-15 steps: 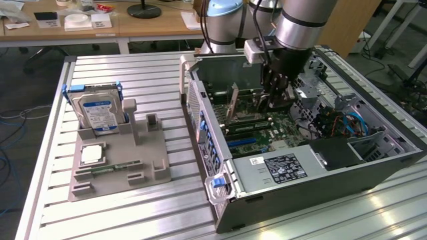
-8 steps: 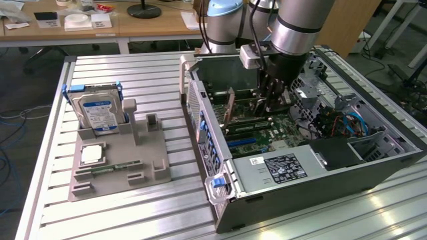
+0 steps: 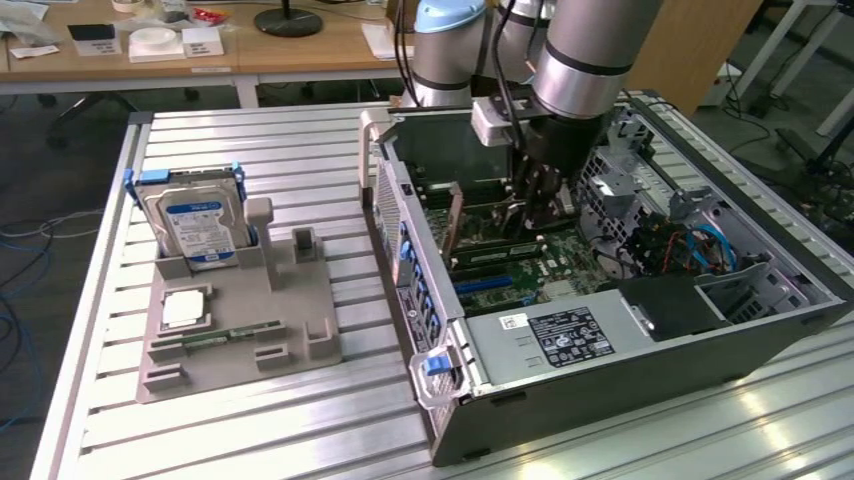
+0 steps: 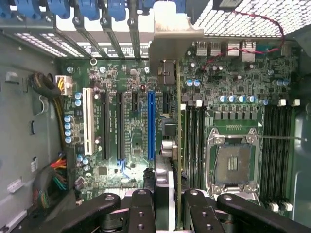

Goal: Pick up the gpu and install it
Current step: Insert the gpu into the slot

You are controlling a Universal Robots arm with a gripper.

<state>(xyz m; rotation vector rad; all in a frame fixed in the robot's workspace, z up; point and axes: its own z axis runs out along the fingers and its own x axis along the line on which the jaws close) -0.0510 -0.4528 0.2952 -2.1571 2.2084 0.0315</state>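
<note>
We've got the gripper clenched on the gpu, held on edge inside the PC case; its long axis parallels the mobo slots, just beside the blue slot.

The table is ribbed bare metal with a dull sheen, and the computer case is dark matt sheet metal with perforated panels. The hard drive looks like smooth silver metal under a glossy label, standing in a matt grey plastic holder.
</note>
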